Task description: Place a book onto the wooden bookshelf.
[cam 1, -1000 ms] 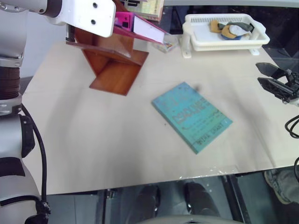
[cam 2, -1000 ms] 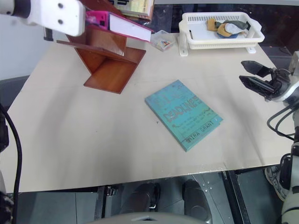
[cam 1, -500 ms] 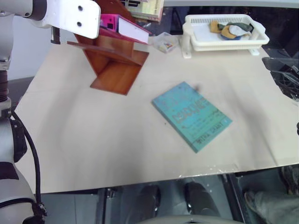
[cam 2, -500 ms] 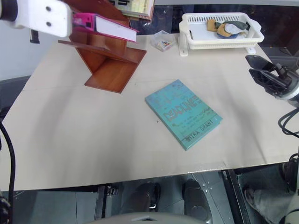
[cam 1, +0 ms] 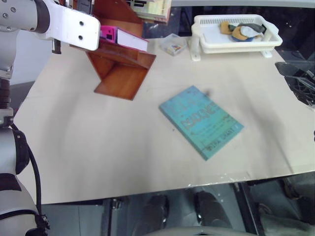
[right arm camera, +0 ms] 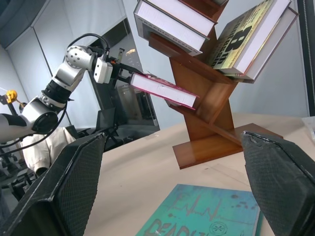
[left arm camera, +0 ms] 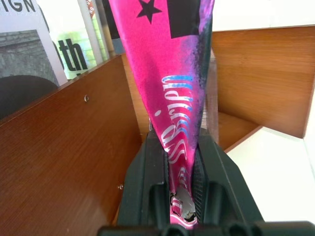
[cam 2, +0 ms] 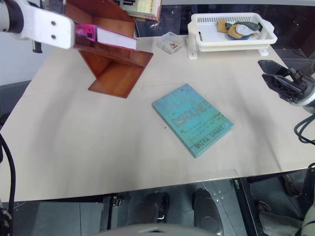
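My left end effector (left arm camera: 183,196) clamped tight on spine of book (cam 2: 115,38), holding it flat just over slanted board of wooden bookshelf (cam 2: 115,73), ready to set down. My right end effector (right arm camera: 172,187) wide open, empty, parked clear over table (cam 2: 98,142).

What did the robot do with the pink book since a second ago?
The left hand, still shut on the pink book, carried it leftward and a little lower, settling it in over a slanted board of the wooden bookshelf. It hasn't let go. The right hand drew back slightly toward the table's right edge, fingers open. The teal book and white tray stayed put.
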Action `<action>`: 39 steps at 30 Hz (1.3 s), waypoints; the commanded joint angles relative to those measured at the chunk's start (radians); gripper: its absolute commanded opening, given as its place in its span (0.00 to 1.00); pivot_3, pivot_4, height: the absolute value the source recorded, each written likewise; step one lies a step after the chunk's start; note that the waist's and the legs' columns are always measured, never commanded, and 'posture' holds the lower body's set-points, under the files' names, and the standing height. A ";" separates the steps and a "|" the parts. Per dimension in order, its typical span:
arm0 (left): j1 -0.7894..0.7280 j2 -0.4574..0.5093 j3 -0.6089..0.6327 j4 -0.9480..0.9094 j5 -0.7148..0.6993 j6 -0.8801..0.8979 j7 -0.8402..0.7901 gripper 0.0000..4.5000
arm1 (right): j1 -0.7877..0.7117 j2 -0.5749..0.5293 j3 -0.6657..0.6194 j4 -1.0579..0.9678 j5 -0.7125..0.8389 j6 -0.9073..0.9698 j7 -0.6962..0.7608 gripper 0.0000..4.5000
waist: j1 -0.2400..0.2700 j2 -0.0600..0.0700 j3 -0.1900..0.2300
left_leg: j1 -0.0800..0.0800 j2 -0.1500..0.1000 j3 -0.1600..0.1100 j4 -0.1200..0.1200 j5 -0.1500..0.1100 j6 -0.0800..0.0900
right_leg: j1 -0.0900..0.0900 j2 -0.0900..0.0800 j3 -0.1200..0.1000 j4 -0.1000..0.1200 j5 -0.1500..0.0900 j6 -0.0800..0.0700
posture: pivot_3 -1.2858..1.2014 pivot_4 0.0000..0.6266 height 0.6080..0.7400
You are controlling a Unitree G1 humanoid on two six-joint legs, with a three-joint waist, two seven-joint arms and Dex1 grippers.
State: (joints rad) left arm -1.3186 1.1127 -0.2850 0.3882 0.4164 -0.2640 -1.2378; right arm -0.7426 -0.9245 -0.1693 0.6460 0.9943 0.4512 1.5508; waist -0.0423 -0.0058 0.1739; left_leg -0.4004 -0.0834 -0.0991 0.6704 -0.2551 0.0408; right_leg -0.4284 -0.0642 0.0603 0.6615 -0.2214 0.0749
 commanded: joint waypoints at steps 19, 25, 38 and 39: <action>-0.040 0.023 -0.030 0.273 0.143 -0.153 0.198 0.03 | -0.032 -0.009 -0.008 -0.026 -0.001 -0.025 0.064 1.00 | -0.034 0.000 0.000 | 0.002 0.002 0.007 0.000 0.000 0.000 | -0.004 0.002 0.008 0.006 0.000 0.000 | 0.52 0.24 1.00; -0.047 0.020 -0.045 0.326 0.168 -0.175 0.229 0.03 | -0.035 -0.007 -0.006 -0.025 -0.015 -0.033 0.064 1.00 | -0.049 0.000 0.000 | 0.004 0.002 0.009 0.001 0.000 0.000 | -0.005 0.002 0.010 0.011 0.000 0.000 | 0.52 0.24 1.00; -0.038 0.013 -0.049 0.388 0.146 -0.191 0.246 0.03 | -0.050 -0.006 -0.009 -0.014 -0.031 -0.033 0.064 1.00 | -0.055 0.000 0.000 | 0.003 0.003 0.012 0.002 0.000 0.000 | -0.008 0.002 0.013 0.014 0.000 0.000 | 0.52 0.24 1.00; -0.033 0.009 -0.046 0.385 0.134 -0.189 0.234 0.03 | -0.049 -0.005 -0.008 -0.014 -0.033 -0.035 0.064 1.00 | -0.055 0.000 0.000 | 0.003 0.003 0.012 0.002 0.000 0.000 | -0.008 0.002 0.013 0.014 0.000 0.000 | 0.52 0.24 1.00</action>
State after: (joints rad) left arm -1.3392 1.0831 -0.3622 0.7406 0.5417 -0.4766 -0.9918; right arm -0.7753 -0.9226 -0.1592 0.6425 0.9529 0.4272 1.5515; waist -0.0975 -0.0061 0.1742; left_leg -0.3972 -0.0800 -0.0871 0.6724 -0.2550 0.0408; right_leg -0.4361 -0.0618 0.0734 0.6757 -0.2213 0.0751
